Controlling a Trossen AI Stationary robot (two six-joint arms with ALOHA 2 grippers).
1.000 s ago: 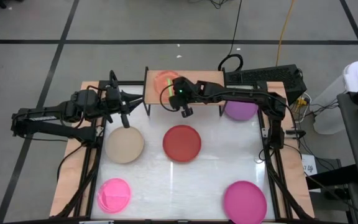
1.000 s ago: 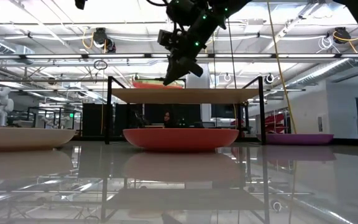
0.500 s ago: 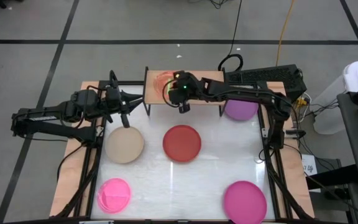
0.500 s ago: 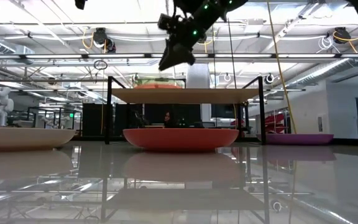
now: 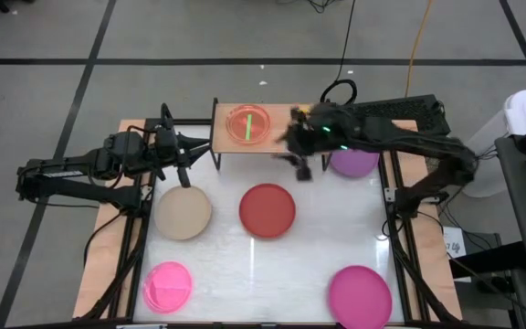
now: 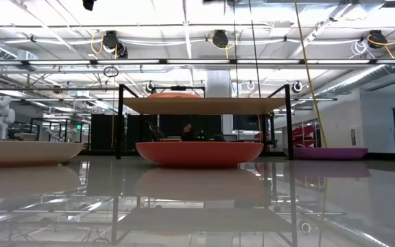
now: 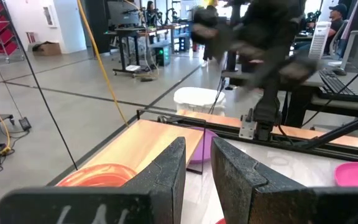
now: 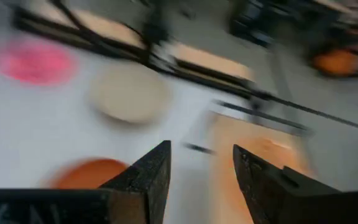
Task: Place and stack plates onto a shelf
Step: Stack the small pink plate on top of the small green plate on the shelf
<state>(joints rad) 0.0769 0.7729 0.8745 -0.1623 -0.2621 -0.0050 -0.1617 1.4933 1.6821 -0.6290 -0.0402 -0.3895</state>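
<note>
A small orange plate with a green streak lies flat on the left end of the light-wood shelf. It also shows in the low view and the left wrist view. My right gripper, blurred, is open and empty. It hangs above the table in front of the shelf's right half. My left gripper waits above the far edge of the beige plate, empty, with a narrow gap between its fingers. A red plate rests on the table in front of the shelf.
A purple plate lies to the right of the shelf. A small pink plate lies at the near left and a magenta plate at the near right. The shelf's right half is bare. The white tabletop has wooden side strips.
My right gripper has risen from the small orange plate on the shelf, out of the low view. It has swung toward the table's right edge, in front of the shelf's right half. The plate, tilted under the finger a second ago, now lies flat on the shelf.
</note>
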